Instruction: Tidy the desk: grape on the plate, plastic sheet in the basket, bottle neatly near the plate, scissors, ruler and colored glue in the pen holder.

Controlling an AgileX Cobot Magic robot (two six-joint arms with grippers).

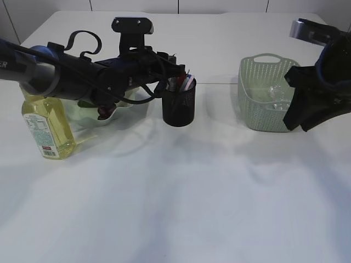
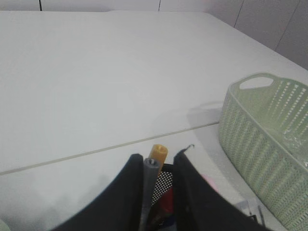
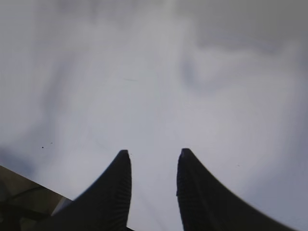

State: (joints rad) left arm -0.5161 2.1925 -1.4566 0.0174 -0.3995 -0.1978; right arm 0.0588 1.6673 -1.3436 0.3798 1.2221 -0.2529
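Note:
My left gripper (image 1: 174, 74) (image 2: 159, 155) hangs over the black mesh pen holder (image 1: 179, 109) (image 2: 163, 182). Its jaws are slightly apart, with a grey glue stick (image 2: 150, 178) leaning on the left finger and an orange-tipped stick (image 2: 158, 153) just behind it. Red and pink items stand in the holder; I cannot make out scissors or a ruler. A dark grape (image 1: 104, 112) lies on the pale green plate (image 1: 137, 107). The bottle (image 1: 48, 129) of yellow liquid stands left of the plate. The clear plastic sheet (image 1: 271, 98) lies in the green basket (image 1: 258, 112) (image 2: 260, 139). My right gripper (image 1: 299, 120) (image 3: 154, 151) is open and empty, beside the basket.
The white table (image 1: 175, 208) has a seam running across it behind the holder (image 2: 72, 154). My left arm and its cables stretch over the plate and past the bottle. The table's edge shows in the right wrist view (image 3: 29, 185).

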